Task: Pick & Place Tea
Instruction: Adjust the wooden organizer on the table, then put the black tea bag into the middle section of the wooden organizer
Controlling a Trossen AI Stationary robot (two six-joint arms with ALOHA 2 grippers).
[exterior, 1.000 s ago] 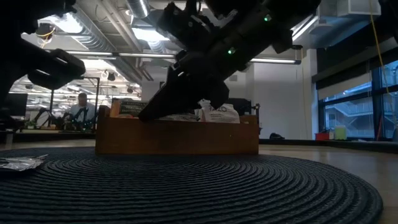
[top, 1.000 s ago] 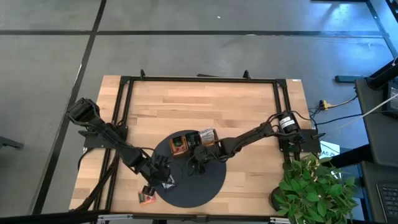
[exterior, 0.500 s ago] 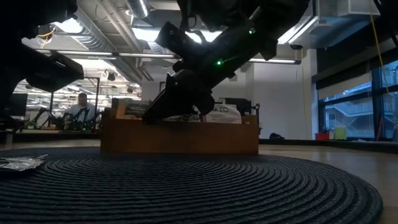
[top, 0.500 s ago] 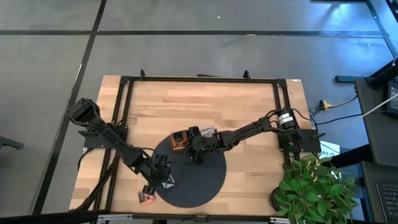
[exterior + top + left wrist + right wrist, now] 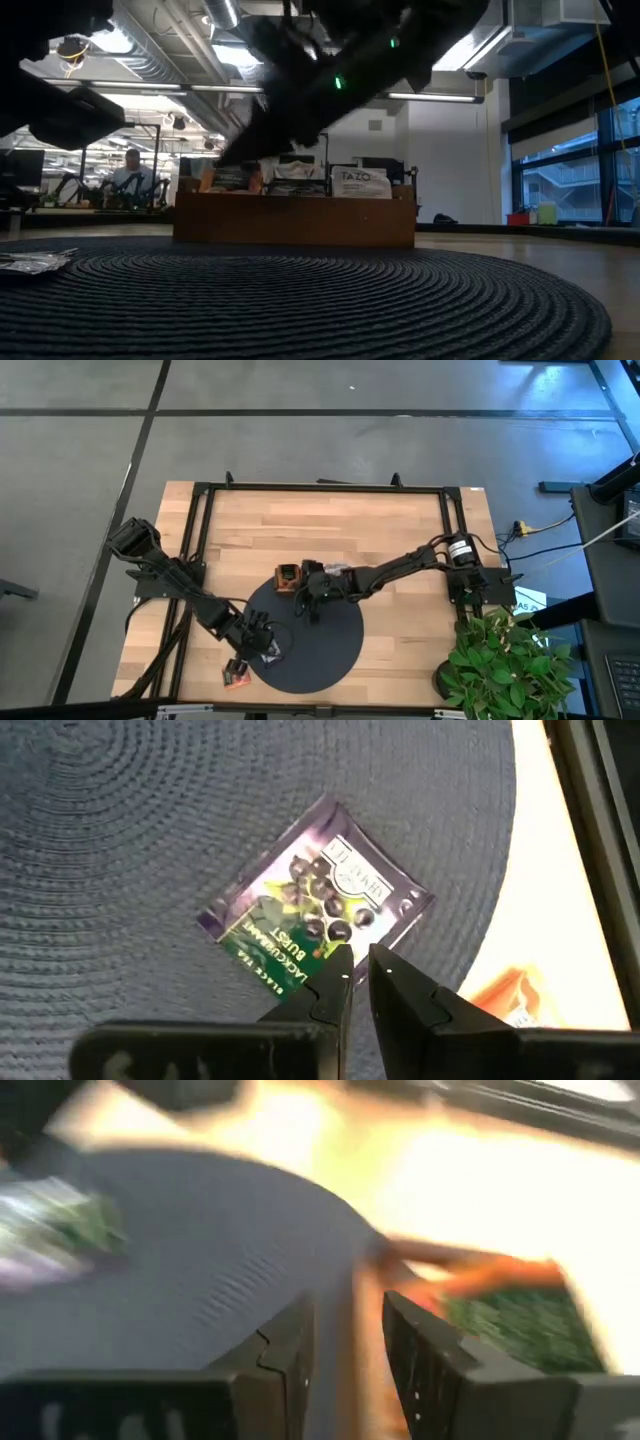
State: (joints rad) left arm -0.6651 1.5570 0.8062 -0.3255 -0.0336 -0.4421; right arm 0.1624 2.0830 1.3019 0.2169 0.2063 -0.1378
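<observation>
Setting: wooden table (image 5: 390,540) inside a black frame, on a grey floor; a potted plant (image 5: 500,660) stands by its near right corner. The low view looks across the mat into a lit hall, where a person sits far off.
Mat: round dark grey mat (image 5: 305,650) lies near the front middle of the table.
Tray: brown wooden tray (image 5: 295,218) stands at the mat's far edge. In the low view sachets stand upright in it, one reading TAZO (image 5: 358,181).
Loose tea: a purple and green blackcurrant sachet (image 5: 312,908) lies flat on the mat near its left edge. An orange-red sachet (image 5: 236,676) rests just off the mat's rim on the bare wood.
Left gripper: left gripper (image 5: 355,982) hovers right over the purple sachet. Its fingers are nearly pressed together, with a thin gap and nothing between them. Whether the tips touch the sachet cannot be told.
Right gripper: right gripper (image 5: 345,1345) is over the mat close to the tray, its arm reaching in from the right. Its fingers stand a little apart and appear to hold nothing.
Progress: judging by the filled tray, a good part of the sorting seems done. At least two sachets remain outside it.
Step in hand: probably the shifting of the tray by the right arm, then the pickup of the purple sachet and the carry to the tray.
Risk: the sachet lies flat on the woven mat, so closed fingertips may slide over it.
</observation>
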